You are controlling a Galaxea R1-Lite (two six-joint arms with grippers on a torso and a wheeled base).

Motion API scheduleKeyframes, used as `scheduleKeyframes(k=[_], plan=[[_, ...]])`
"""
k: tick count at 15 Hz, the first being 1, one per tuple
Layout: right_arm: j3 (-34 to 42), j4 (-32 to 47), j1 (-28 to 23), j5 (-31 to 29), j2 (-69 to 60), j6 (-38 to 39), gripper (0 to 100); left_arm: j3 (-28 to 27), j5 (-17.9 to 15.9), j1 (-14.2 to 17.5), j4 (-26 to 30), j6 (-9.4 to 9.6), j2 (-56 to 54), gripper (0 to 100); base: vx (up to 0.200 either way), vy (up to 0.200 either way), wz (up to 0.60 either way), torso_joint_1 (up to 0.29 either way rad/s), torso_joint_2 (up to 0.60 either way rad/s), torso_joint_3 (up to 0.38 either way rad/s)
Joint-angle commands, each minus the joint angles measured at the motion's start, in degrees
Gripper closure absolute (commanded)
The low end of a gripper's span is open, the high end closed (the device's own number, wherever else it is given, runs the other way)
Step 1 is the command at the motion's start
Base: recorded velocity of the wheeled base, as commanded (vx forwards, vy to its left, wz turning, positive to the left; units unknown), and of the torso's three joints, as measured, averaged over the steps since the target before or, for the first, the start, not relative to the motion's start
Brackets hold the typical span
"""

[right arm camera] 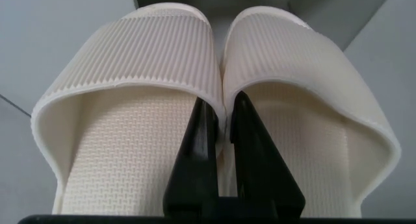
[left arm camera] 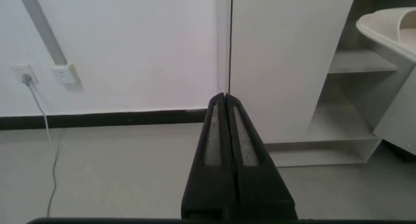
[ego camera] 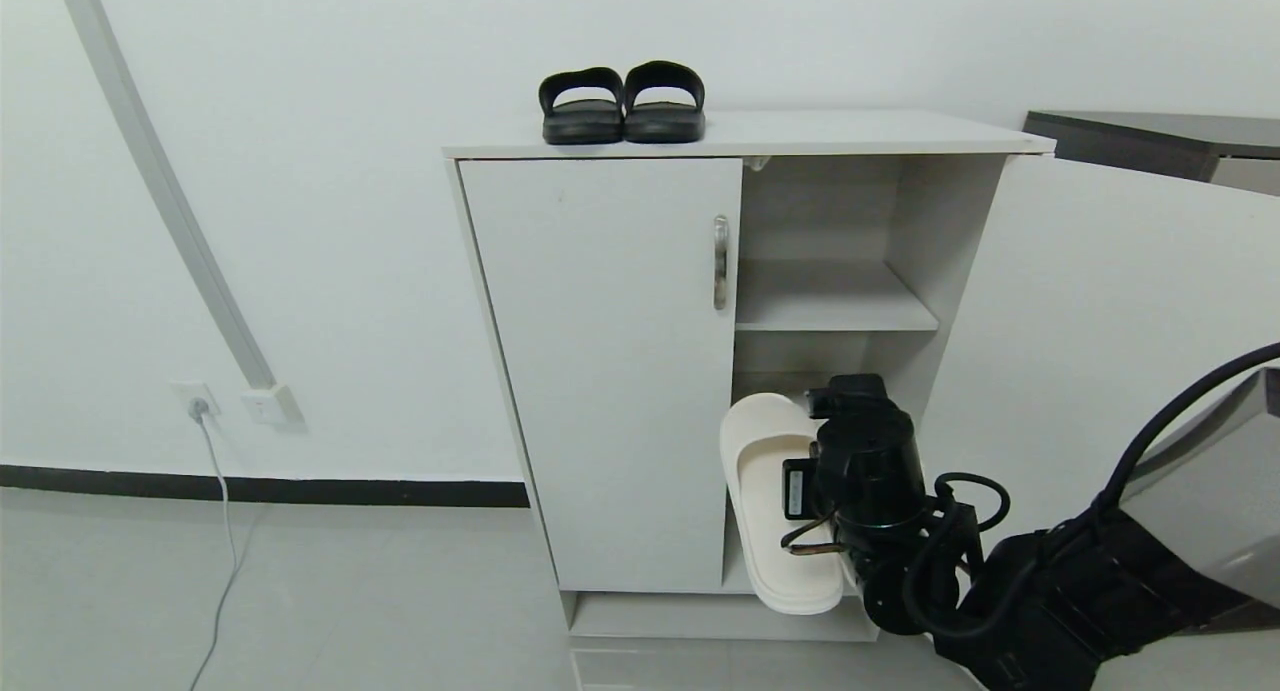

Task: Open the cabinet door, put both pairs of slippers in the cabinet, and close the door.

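**No legible writing**

Nothing can be read on the cabinet (ego camera: 600, 371), the black slippers (ego camera: 622, 106) or the white slippers (right arm camera: 214, 74). A small pale label (ego camera: 795, 491) on the right arm (ego camera: 870, 461) is too small to make out.

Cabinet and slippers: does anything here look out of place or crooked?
The black slippers sit on top of the cabinet, not inside. The white slippers hang steeply tilted at its open side, pinched together by the right gripper, not yet set down inside.
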Motion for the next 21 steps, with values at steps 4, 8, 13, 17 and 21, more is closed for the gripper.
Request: scheduleKeyframes(k=[4, 8, 13, 17, 21], plan=[[0.0, 0.0, 0.0, -0.4, 0.8, 0.0, 100, 0.0, 0.0, 0.0, 0.0, -0.03, 0.1, 100, 0.0, -0.2, 0.0, 0.002, 0.0, 0.001], [0.1, -0.3, 0.1, -0.2, 2.1, 0.1, 100, 0.0, 0.0, 0.0, 0.0, -0.03, 0.1, 100, 0.0, -0.05, 0.0, 0.002, 0.0, -0.001], [-2.0, -3.9, 0.8, 4.2, 7.8, -0.1, 100, 0.0, 0.1, 0.0, 0.0, -0.12, 0.1, 100, 0.0, 0.0, 0.0, 0.0, 0.0, 0.0], [-2.3, -6.7, 1.0, 4.2, 11.6, 0.0, 100, 0.0, 0.1, 0.0, 0.0, -0.38, 0.1, 100, 0.0, 0.0, 0.0, 0.0, 0.0, 0.0], [-2.5, -8.5, 1.1, 4.1, 14.1, 0.0, 100, 0.0, 0.1, 0.0, 0.0, -0.91, 0.1, 100, 0.0, 0.0, 0.0, 0.0, 0.0, 0.0]])
